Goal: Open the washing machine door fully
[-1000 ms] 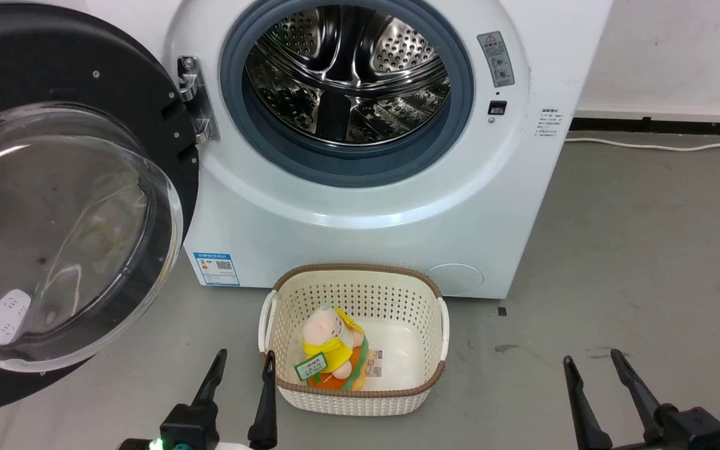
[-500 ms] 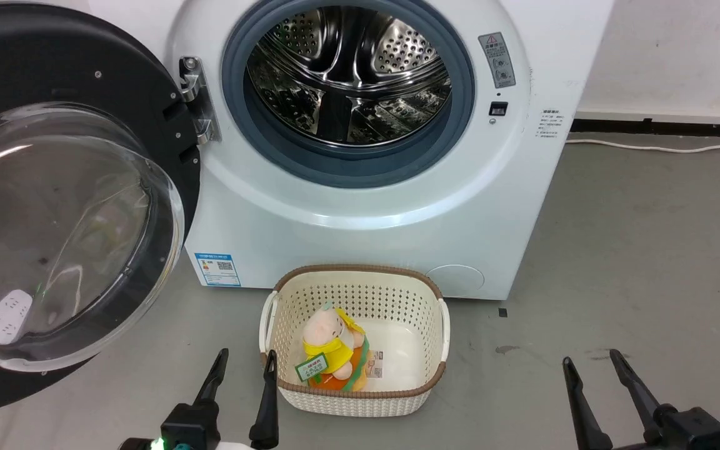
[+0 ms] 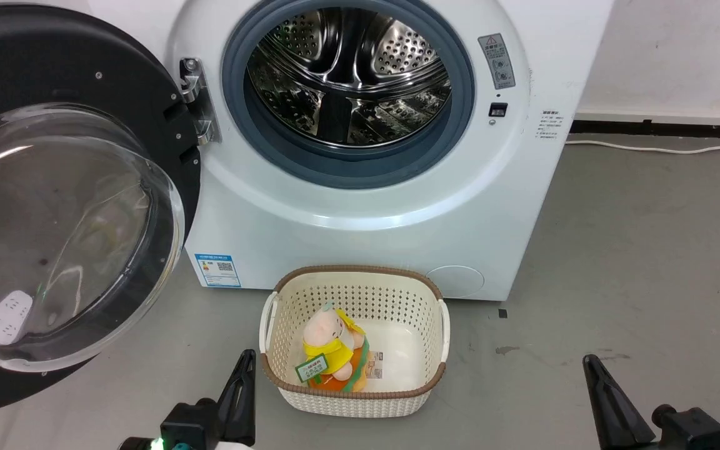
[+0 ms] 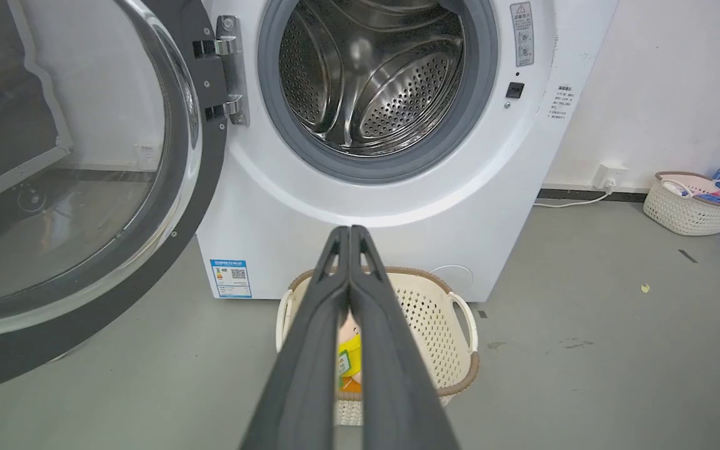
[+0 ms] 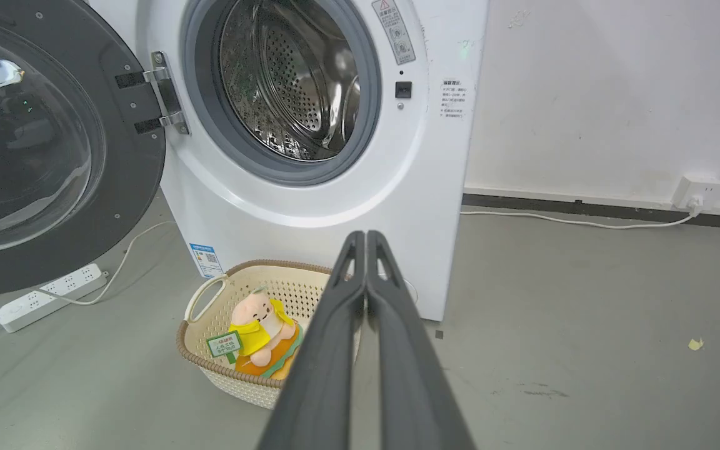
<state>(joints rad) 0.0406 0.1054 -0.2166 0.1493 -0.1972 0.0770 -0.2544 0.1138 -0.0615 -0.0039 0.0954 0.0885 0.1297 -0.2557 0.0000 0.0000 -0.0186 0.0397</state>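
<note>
- Since 1 second before, both end effectors had closed. The left end effector (image 3: 246, 365) and the right end effector (image 3: 591, 365) went from spread fingers to fingers pressed together, pinching nothing.
- Bare grey floor (image 3: 647, 250) lay open to the right of the washing machine (image 3: 366, 206), as far as the white wall (image 3: 679, 50).
- On the left, the edge of the swung-out door overhung the floor, and a white power strip (image 5: 54, 294) with its cable lay beneath that side.
- The washing machine door (image 3: 66, 219) stood open on its metal hinge (image 3: 197, 100) at the machine's left side, its glass bowl bulging toward the robot and the steel drum (image 3: 347, 69) exposed.
- The door was up and to the left of the left end effector and apart from it. The right end effector was well apart from it, across the cream basket (image 3: 360, 400).
- That basket sat on the floor just before the machine, just beside the left end effector.
- Counted: 1 washing machine, 1 door, 1 hinge, 2 end effectors, 1 plush toy (image 3: 329, 344) in the near basket, 1 power strip, and 2 baskets, the second basket (image 4: 691, 212) by the wall.
</note>
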